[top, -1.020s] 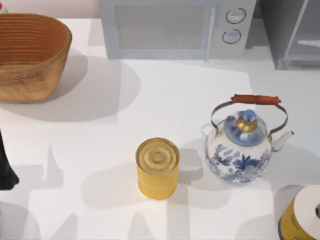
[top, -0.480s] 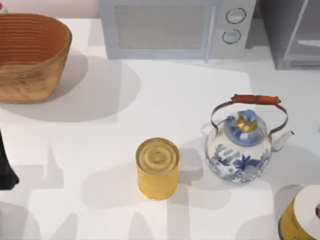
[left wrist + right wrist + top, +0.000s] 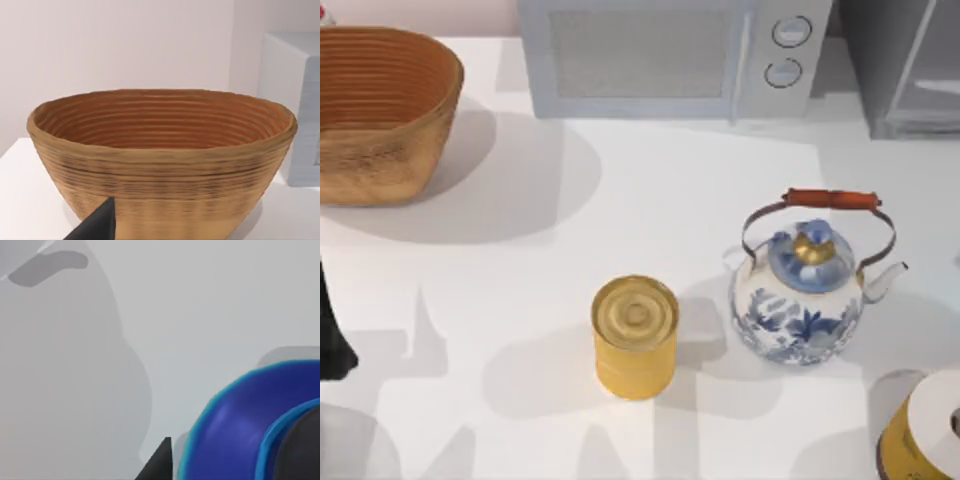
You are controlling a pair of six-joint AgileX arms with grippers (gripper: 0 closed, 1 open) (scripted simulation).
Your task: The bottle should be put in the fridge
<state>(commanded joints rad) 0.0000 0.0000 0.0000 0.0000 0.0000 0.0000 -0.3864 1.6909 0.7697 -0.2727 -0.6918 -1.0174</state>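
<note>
The fridge (image 3: 905, 70) is the grey cabinet at the table's far right corner, cut off by the picture's edge, with a pale framed panel slanting across its front. I cannot pick out the bottle for certain. In the right wrist view a glossy blue rounded thing (image 3: 235, 430) with a dark part lies very close, right beside a dark tip of my right gripper (image 3: 160, 462). My left arm (image 3: 332, 335) stands at the table's left edge. A dark tip of my left gripper (image 3: 97, 225) points at a woven basket (image 3: 160, 160).
The woven basket (image 3: 380, 110) sits at the far left and a light grey microwave (image 3: 670, 55) with two dials at the back. A yellow can (image 3: 635, 335) stands mid-table, with a blue-and-white teapot (image 3: 805, 295) to its right. A yellow-and-white roll (image 3: 925, 430) is at the front right corner.
Nothing on the table has moved. Only the shadows near the table's right edge have shifted a little.
</note>
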